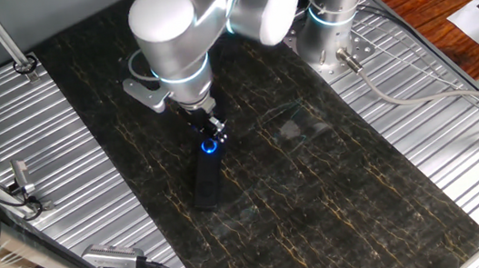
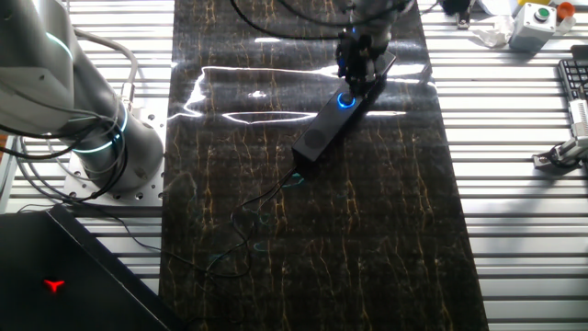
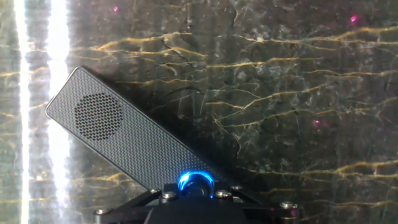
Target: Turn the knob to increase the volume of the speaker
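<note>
In one fixed view the tool (image 1: 211, 134) points down at the blue-lit knob (image 1: 210, 147), which sits near the middle of the speaker (image 1: 207, 178) lying flat on the dark marbled bench (image 1: 337, 186). In the other fixed view the tool (image 2: 360, 62) hangs just above the knob (image 2: 345, 100), and the speaker (image 2: 331, 124) runs away from it diagonally. In the hand view the knob (image 3: 195, 183) glows right at the tool's base and the speaker (image 3: 124, 140) stretches up-left; whether the fingers are apart or clamped on the knob I cannot tell

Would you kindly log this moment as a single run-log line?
phase: at knob | end effector: directly over knob, grip state unclear | knob: blue ring lit | speaker: flat on dark mat | turn: not confirmed
</note>
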### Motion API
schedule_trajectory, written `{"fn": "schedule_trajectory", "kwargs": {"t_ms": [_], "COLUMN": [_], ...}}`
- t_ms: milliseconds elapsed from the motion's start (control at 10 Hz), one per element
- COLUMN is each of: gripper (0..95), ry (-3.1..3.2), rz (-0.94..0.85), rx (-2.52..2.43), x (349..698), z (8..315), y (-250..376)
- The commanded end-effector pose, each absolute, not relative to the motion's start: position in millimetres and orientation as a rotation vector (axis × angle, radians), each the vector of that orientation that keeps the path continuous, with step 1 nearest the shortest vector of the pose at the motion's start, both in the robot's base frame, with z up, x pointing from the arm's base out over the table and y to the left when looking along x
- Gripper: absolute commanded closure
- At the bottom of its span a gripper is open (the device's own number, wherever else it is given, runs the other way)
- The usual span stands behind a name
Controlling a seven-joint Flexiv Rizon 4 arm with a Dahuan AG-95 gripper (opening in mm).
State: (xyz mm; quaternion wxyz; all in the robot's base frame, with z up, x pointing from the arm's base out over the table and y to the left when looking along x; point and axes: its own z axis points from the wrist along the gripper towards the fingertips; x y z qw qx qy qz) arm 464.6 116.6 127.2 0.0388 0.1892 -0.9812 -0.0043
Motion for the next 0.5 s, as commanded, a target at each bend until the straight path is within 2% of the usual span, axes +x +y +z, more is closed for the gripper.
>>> {"fn": "schedule_trajectory", "kwargs": {"t_ms": [100,500], "gripper": [95.0,95.0], "ry": [-2.986,-2.971], "rz": [0.015,0.086], "rx": [0.596,0.604], "x": [462.3,459.6], "z": [151.5,168.7], "y": [135.2,168.5]}}
